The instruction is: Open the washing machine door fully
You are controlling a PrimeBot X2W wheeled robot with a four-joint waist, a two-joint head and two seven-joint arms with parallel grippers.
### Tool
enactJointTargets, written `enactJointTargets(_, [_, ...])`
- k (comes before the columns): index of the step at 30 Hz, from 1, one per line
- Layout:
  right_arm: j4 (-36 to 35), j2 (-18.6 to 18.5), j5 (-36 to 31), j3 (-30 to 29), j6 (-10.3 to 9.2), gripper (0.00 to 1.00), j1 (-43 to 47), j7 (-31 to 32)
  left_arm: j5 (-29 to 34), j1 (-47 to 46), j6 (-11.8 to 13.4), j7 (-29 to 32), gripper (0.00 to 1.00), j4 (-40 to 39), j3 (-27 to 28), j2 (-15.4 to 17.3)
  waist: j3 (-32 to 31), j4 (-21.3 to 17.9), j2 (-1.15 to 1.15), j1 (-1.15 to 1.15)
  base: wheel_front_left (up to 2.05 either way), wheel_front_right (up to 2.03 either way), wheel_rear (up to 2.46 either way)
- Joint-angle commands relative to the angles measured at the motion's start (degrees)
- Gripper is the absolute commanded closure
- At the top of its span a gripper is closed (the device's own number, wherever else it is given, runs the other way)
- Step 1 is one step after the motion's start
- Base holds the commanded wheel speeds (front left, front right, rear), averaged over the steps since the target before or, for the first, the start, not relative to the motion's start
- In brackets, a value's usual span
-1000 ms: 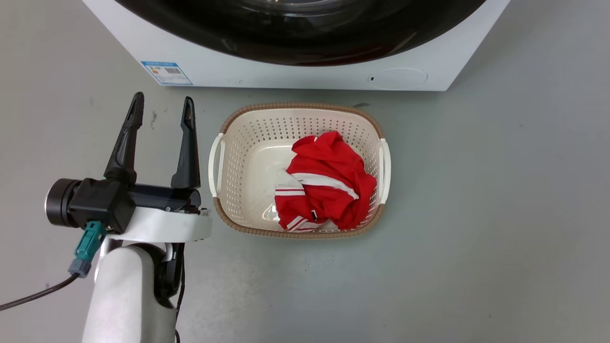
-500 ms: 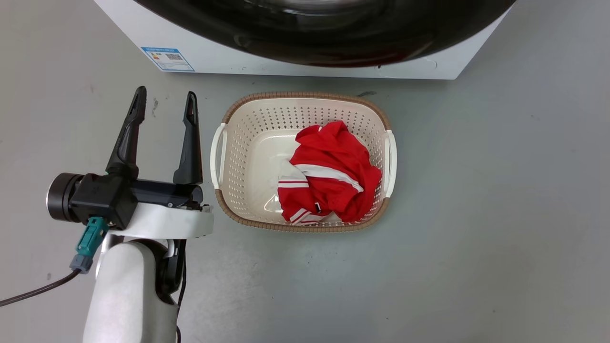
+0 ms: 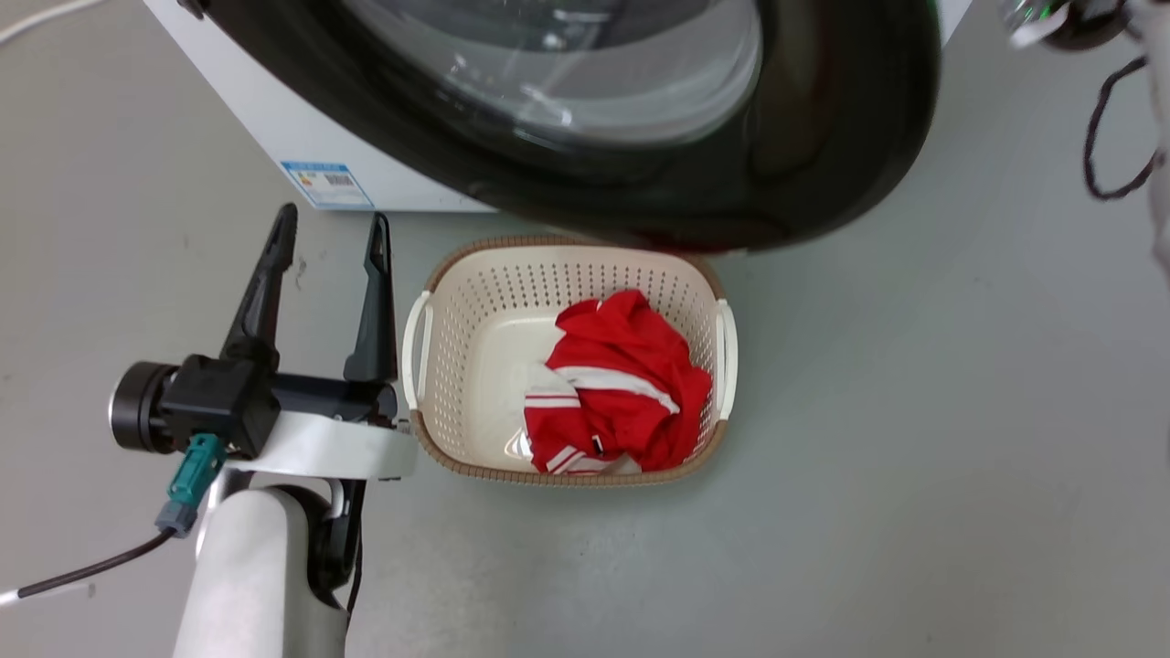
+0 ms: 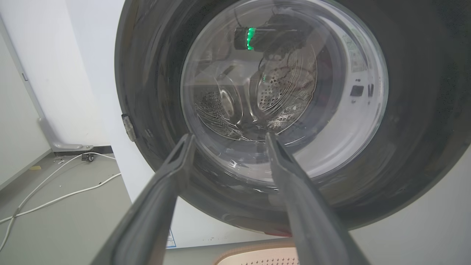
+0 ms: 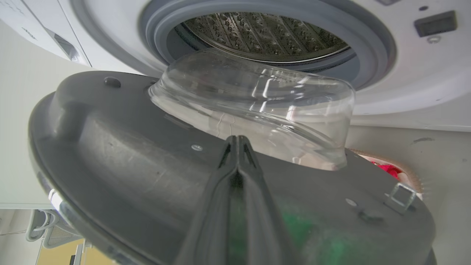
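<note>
The door (image 3: 823, 137) is gleaming glossy black around a clear glass centre, while its inner face is looking matte dark grey. The washing machine (image 3: 283, 119) is showing white, carrying a blue-edged label (image 3: 326, 185); its rubber ring (image 5: 371, 44) is reading blue-grey and its drum (image 5: 265, 35) is glinting steel, dotted with rows of holes. Near me, the basket (image 3: 457, 302) is showing cream with a hole pattern and a brown woven rim, holding a red garment (image 3: 622, 384) with white stripes. The floor (image 3: 914, 411) is lying plain grey. My left gripper (image 3: 334, 217) is showing black fingers, with a teal plug (image 3: 194, 461) behind.
</note>
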Motion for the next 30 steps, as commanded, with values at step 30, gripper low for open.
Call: enactJointTargets(30, [-28.15,6.08,11.74,9.18,0.02,1.00,32.68,16.40,-0.73,10.77,0.40,-0.15,0.00,3.26,-2.89,-0.36,-15.32,1.35,0.00,0.00,0.00,0.00,0.00])
